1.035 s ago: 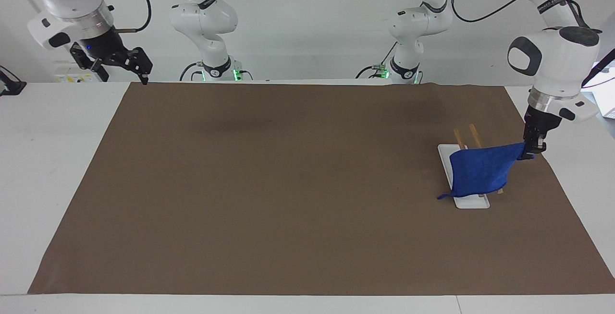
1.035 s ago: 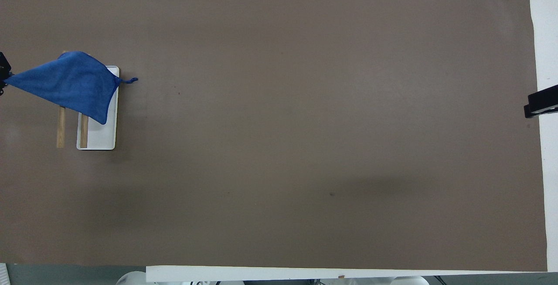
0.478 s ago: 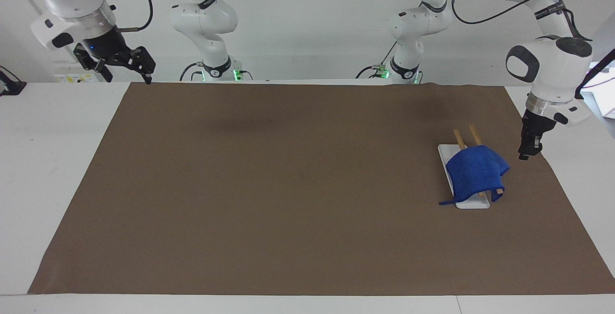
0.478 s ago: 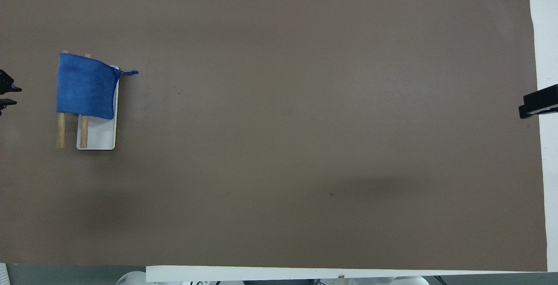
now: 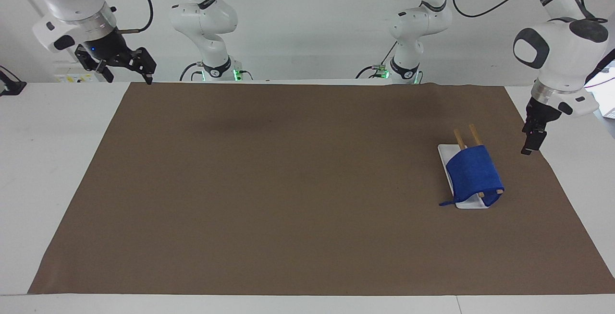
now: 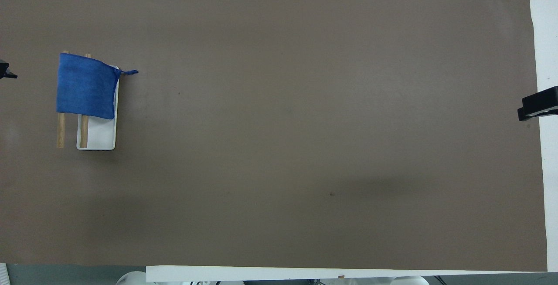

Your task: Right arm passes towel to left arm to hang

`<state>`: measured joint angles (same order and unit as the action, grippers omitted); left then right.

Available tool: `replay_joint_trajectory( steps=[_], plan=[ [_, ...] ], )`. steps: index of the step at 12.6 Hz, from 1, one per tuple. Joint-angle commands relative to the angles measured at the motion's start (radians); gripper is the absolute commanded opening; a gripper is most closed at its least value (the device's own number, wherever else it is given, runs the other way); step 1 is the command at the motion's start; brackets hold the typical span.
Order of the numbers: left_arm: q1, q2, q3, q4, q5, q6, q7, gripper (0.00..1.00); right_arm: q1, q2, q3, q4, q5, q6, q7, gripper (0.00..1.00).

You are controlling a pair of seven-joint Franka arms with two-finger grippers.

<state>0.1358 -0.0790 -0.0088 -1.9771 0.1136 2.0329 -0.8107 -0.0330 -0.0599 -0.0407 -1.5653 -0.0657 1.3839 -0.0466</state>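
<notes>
The blue towel [image 5: 473,172] hangs folded over the two wooden bars [image 5: 474,134] of a small rack with a white base [image 5: 468,203], toward the left arm's end of the table. Its corner loop [image 5: 444,203] trails off the base. In the overhead view the towel [image 6: 85,86] covers the bars' farther part. My left gripper [image 5: 527,150] is open and empty, in the air beside the rack over the mat's edge, apart from the towel; only its tip [image 6: 5,73] shows from above. My right gripper [image 5: 128,76] is open and empty, raised over the middle of the mat's edge at the right arm's end [image 6: 538,107].
A brown mat [image 5: 288,184] covers most of the white table [image 5: 48,160]. The rack is the only thing standing on it. Two more white arms stand at the robots' side of the table [image 5: 211,26].
The left gripper let go of the towel's corner and drew back and up. The towel dropped from a stretched triangle into a fold over both bars. The right gripper barely moved.
</notes>
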Motion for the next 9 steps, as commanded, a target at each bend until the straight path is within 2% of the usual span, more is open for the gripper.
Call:
replay_joint_trajectory(
  steps=[1, 3, 5, 6, 9],
  plan=[
    [-0.036, 0.004, 0.006, 0.168, -0.008, -0.245, 0.14, 1.0, -0.022, -0.037, 0.009, -0.051, 0.015, 0.023, -0.03, 1.0],
    [-0.089, 0.063, 0.007, 0.33, -0.018, -0.423, 0.354, 0.99, -0.037, -0.04, 0.009, -0.062, 0.017, 0.027, -0.03, 1.0],
    [-0.096, 0.116, 0.006, 0.447, -0.035, -0.577, 0.683, 0.99, -0.039, -0.041, 0.01, -0.07, 0.015, 0.035, -0.032, 1.0],
    [-0.119, 0.122, 0.006, 0.471, -0.052, -0.589, 0.752, 1.0, -0.039, -0.041, 0.01, -0.07, 0.015, 0.034, -0.033, 1.0],
    [-0.16, 0.127, 0.003, 0.475, -0.054, -0.591, 0.784, 1.0, -0.042, -0.041, 0.01, -0.068, 0.017, 0.032, -0.032, 1.0]
  ],
)
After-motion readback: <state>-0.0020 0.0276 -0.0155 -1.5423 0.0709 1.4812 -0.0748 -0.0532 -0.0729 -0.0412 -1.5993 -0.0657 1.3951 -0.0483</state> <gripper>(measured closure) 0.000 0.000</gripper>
